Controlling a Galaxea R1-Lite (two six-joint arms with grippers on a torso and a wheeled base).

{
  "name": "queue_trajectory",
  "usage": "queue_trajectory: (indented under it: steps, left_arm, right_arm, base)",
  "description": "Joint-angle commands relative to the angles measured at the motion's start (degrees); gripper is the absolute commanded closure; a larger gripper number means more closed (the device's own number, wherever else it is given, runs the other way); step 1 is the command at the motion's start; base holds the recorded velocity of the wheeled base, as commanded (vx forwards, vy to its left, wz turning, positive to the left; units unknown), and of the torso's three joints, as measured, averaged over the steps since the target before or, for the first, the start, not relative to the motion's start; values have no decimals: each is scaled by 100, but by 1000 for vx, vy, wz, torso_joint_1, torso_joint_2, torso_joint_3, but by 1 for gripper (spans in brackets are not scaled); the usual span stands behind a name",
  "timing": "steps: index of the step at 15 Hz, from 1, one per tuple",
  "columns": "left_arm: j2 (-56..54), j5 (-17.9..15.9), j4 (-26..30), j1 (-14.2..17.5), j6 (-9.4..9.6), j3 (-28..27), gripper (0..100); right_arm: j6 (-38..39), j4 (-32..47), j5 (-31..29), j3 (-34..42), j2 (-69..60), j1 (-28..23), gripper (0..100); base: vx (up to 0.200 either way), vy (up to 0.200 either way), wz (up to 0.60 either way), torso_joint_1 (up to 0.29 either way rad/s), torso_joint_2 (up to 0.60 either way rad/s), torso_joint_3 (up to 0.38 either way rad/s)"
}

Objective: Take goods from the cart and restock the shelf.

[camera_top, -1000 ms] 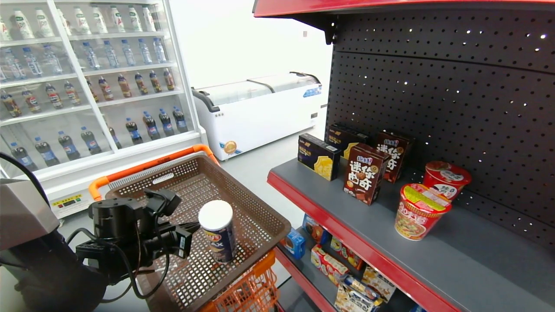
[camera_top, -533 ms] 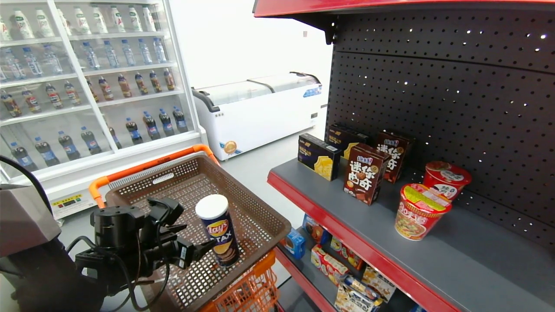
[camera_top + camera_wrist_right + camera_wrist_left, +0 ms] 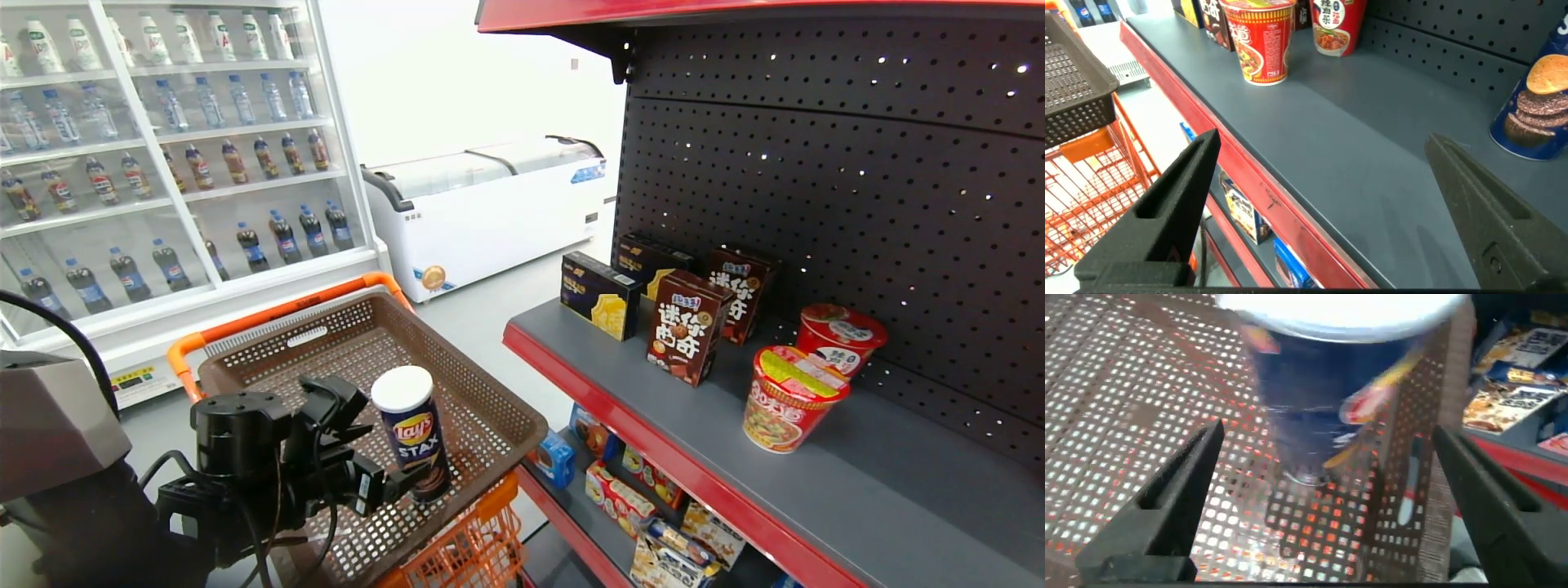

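Item: tall dark-blue cylindrical crisp can with white lid (image 3: 411,433), standing upright in the brown perforated plastic basket (image 3: 500,402) on top of the orange-handled cart (image 3: 269,313).
Left end effector (image 3: 404,482): spread wide, one finger on each side of the can's lower part, with a gap on both sides.
Right end effector (image 3: 1323,204): spread wide, empty, above the grey red-edged shelf (image 3: 1372,163); a red noodle cup (image 3: 1261,41) stands nearby on it.

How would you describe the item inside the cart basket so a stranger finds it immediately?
Find the brown perforated plastic basket on the orange cart, left of the red-edged shelf. Standing upright inside is a dark-blue cylindrical can with a white lid, the basket's sole item.
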Motion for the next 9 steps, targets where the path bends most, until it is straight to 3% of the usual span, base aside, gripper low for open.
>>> queue_trajectory:
  steps: [1, 5, 6, 9]
  left_arm:
    - [261, -4, 5, -104, -3, -75, 0]
    - [639, -4, 5, -77, -3, -480, 0]
    - [876, -13, 22, -25, -3, -866, 0]
    - [1175, -30, 57, -51, 6, -1367, 0]
  right_arm:
    - [-1, -2, 1, 0, 0, -4, 0]
    - [-1, -2, 1, 0, 0, -4, 0]
    - [-1, -2, 1, 0, 0, -4, 0]
    - [-1, -2, 1, 0, 0, -4, 0]
  base:
    - [0, 0, 0, 0, 0, 0]
    - [0, 0, 0, 0, 0, 0]
    - [0, 0, 0, 0, 0, 0]
    - [0, 0, 0, 0, 0, 0]
